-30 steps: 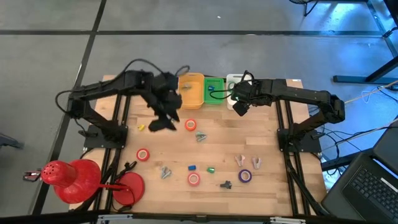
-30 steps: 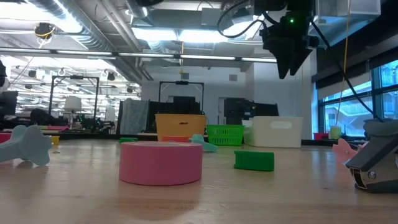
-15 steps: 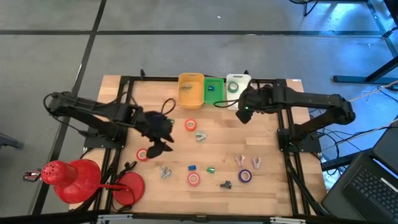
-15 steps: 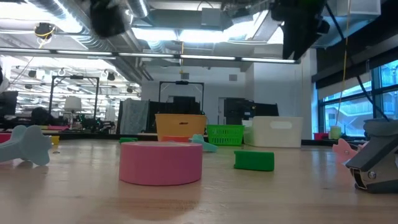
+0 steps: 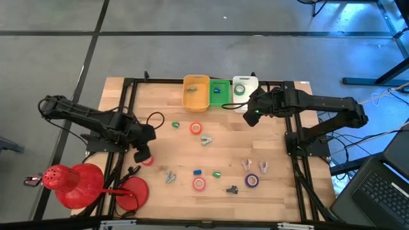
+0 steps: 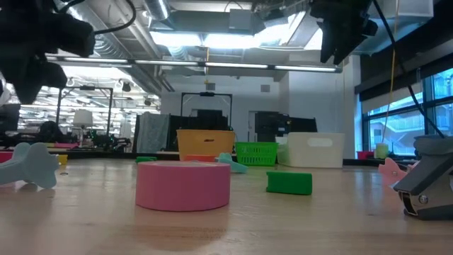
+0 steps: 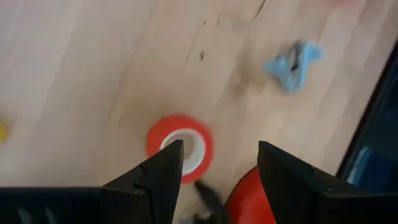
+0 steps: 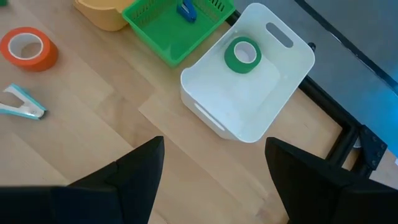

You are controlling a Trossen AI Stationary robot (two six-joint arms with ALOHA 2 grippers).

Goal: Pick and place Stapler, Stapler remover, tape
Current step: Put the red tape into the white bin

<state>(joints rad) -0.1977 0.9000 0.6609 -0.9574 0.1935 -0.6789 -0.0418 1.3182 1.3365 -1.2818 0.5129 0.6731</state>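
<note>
Wooden worktop (image 5: 223, 150) in a bright open hall, left tool (image 7: 214, 165) spread apart above a red tape roll (image 7: 180, 146) near the left edge, right tool (image 8: 211, 165) wide, empty, above the table by the white bin (image 8: 273, 93) holding green tape (image 8: 242, 55).

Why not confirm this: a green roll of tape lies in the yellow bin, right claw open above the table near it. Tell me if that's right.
Wrong bin. The green roll of tape lies in the white bin, as the right wrist view shows. The right claw is open above the table near it.
</note>
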